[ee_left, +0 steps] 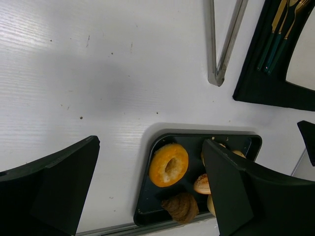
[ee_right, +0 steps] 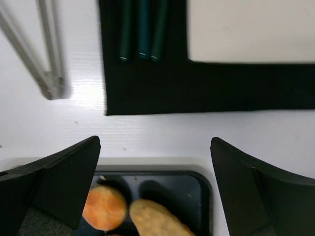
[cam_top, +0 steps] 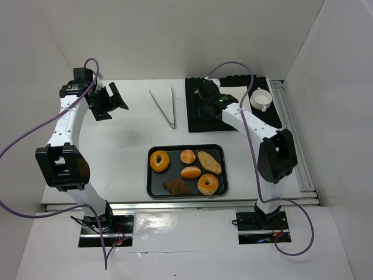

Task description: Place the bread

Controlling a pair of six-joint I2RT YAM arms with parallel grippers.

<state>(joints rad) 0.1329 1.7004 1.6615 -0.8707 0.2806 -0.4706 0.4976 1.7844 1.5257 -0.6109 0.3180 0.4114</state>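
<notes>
Two glossy golden-orange ring breads lie on a black tray (cam_top: 175, 153) at the front middle of the table. One bread (cam_top: 159, 161) is at the tray's left end, the other bread (cam_top: 208, 184) at its front right. The left one also shows in the left wrist view (ee_left: 168, 164). My left gripper (cam_top: 113, 100) is open and empty, high over the table's far left (ee_left: 150, 142). My right gripper (cam_top: 201, 96) is open and empty above the black mat, behind the tray (ee_right: 155, 141).
The tray also holds a round bun (cam_top: 187, 156), an oval bun (cam_top: 190, 172), a long roll (cam_top: 210, 162) and a brown croissant (cam_top: 176, 186). Metal tongs (cam_top: 165, 106) lie behind the tray. A black mat (cam_top: 233, 114) with cutlery (ee_right: 142, 29) and a white cup (cam_top: 261, 99) are at the back right.
</notes>
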